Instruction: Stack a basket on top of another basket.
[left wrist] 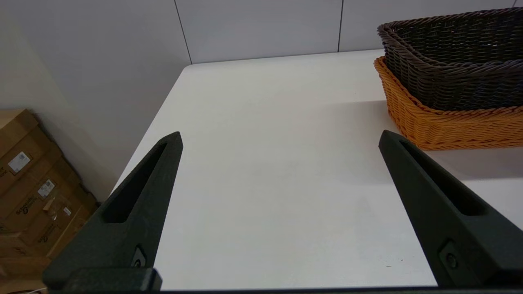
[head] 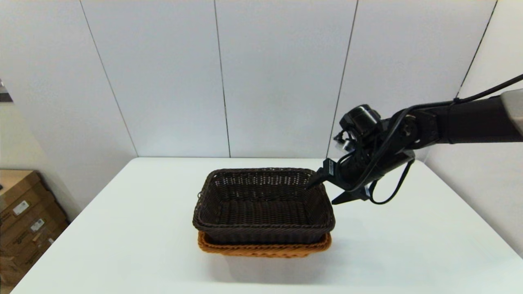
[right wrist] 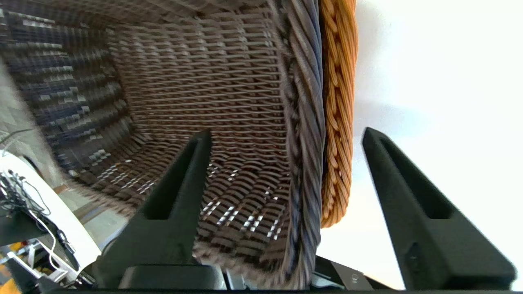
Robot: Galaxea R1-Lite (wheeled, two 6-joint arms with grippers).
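Note:
The dark brown basket (head: pixel 263 206) sits nested inside the orange-tan basket (head: pixel 265 248) at the table's middle; only the orange rim and lower wall show beneath it. My right gripper (head: pixel 325 191) is open at the stack's far right corner, one finger over the dark basket's inside, the other outside the rim. In the right wrist view the dark basket's braided rim (right wrist: pixel 304 134) and the orange basket's rim (right wrist: pixel 337 122) run between my open fingers (right wrist: pixel 175 196). My left gripper (left wrist: pixel 280 136) hovers open over bare table, left of the baskets (left wrist: pixel 453 61), holding nothing.
The white table (head: pixel 122 228) stands against a grey panelled wall. Cardboard boxes (head: pixel 24 216) are stacked on the floor past the table's left edge.

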